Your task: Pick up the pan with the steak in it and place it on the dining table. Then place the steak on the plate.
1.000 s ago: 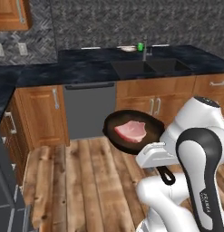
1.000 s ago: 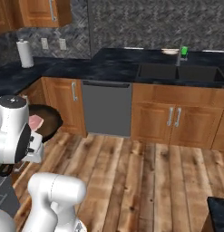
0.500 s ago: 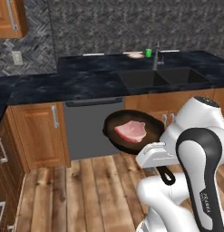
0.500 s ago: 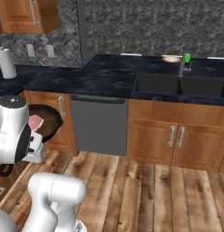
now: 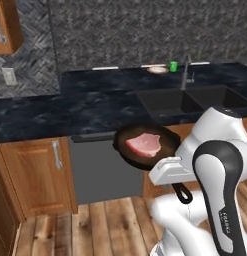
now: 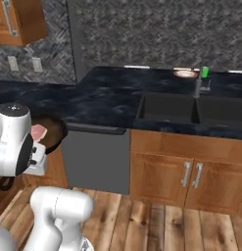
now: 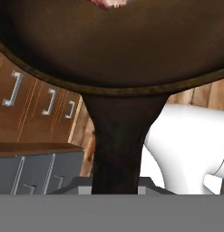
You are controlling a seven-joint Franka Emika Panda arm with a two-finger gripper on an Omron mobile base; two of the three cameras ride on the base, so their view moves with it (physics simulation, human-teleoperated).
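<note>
The tool (image 5: 171,172) is clamping the short black handle of the pan (image 5: 145,147), carrying the small round cast-iron skillet level in the air in front of the grey dishwasher panel (image 5: 102,170), just short of the front edge of the worktop (image 5: 90,107). The steak (image 5: 143,144), a flat pink slab with a paler fat edge, is lying near the middle of the pan; in the hand view the dark handle (image 7: 118,145) is running down between the fingers, whose tips are hidden. The plate (image 5: 157,70), round with an orange-red rim, is sitting at the far back of the glossy black marble-look worktop, just beside the green mug (image 5: 173,65) and behind the recessed double sink (image 5: 187,100) with its metal faucet (image 5: 186,72). The risk, as I judge it, is leverage: a heavy skillet held only by its handle could be rotating in the grip, tipping the smooth raw meat out onto the wooden plank floor (image 5: 105,227). Setting down too near the sink could be leaving the pan rim hanging over the basin, and lifting too little could be knocking it on the worktop edge.
</note>
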